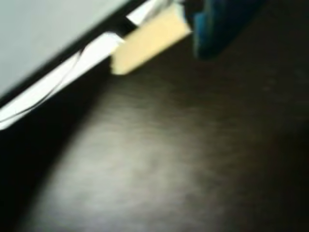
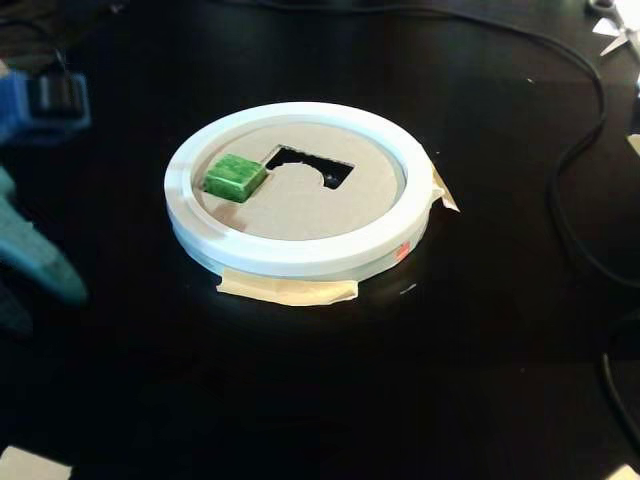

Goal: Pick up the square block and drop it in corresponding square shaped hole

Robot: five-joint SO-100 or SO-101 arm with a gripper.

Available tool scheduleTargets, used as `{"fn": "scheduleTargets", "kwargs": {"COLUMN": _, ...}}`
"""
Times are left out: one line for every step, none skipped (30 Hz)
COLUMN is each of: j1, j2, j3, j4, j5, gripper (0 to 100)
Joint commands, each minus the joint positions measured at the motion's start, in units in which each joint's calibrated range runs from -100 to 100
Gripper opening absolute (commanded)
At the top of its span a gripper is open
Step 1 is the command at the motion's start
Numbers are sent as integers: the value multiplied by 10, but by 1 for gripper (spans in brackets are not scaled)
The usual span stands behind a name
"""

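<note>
Small green marbled cube (image 2: 235, 176) sitting tilted on the left side of the flat tan disc (image 2: 300, 200) — one edge up against the pale blue-white ring (image 2: 300, 255). Next to it, a bigger dark cut-out with a curved notch (image 2: 310, 165). Strips of tan tape (image 2: 290, 290) under the ring on the black table (image 2: 450, 380). Blurry blue gripper (image 2: 30, 250) at the left edge, well apart from the cube — cannot tell whether open or closed.

dark desk (image 1: 159, 164), blurred | tan tape strip (image 1: 149, 41) near top edge | blue part (image 1: 217, 29) at upper right, unclear
</note>
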Motion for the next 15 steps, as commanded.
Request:
{"fn": "scheduleTargets", "kwargs": {"j1": 1, "j2": -1, "j3": 4, "j4": -17, "j5": 1, "gripper": 88}}
{"fn": "scheduleTargets", "kwargs": {"j1": 1, "j2": -1, "j3": 4, "j4": -17, "j5": 1, "gripper": 88}}
{"fn": "scheduleTargets", "kwargs": {"j1": 1, "j2": -1, "j3": 4, "j4": -17, "j5": 1, "gripper": 88}}
{"fn": "scheduleTargets", "kwargs": {"j1": 1, "j2": -1, "j3": 4, "j4": -17, "j5": 1, "gripper": 88}}
{"fn": "scheduleTargets", "kwargs": {"j1": 1, "j2": -1, "j3": 4, "j4": -17, "j5": 1, "gripper": 88}}
{"fn": "scheduleTargets", "kwargs": {"j1": 1, "j2": -1, "j3": 4, "j4": -17, "j5": 1, "gripper": 88}}
{"fn": "scheduleTargets", "kwargs": {"j1": 1, "j2": -1, "j3": 4, "j4": -17, "j5": 1, "gripper": 88}}
{"fn": "scheduleTargets", "kwargs": {"j1": 1, "j2": -1, "j3": 4, "j4": -17, "j5": 1, "gripper": 88}}
{"fn": "scheduleTargets", "kwargs": {"j1": 1, "j2": -1, "j3": 4, "j4": -17, "j5": 1, "gripper": 88}}
{"fn": "scheduleTargets", "kwargs": {"j1": 1, "j2": -1, "j3": 4, "j4": -17, "j5": 1, "gripper": 88}}
{"fn": "scheduleTargets", "kwargs": {"j1": 2, "j2": -1, "j3": 4, "j4": -17, "j5": 1, "gripper": 88}}
{"fn": "scheduleTargets", "kwargs": {"j1": 2, "j2": -1, "j3": 4, "j4": -17, "j5": 1, "gripper": 88}}
{"fn": "scheduleTargets", "kwargs": {"j1": 2, "j2": -1, "j3": 4, "j4": -17, "j5": 1, "gripper": 88}}
{"fn": "scheduleTargets", "kwargs": {"j1": 5, "j2": -1, "j3": 4, "j4": -17, "j5": 1, "gripper": 88}}
{"fn": "scheduleTargets", "kwargs": {"j1": 5, "j2": -1, "j3": 4, "j4": -17, "j5": 1, "gripper": 88}}
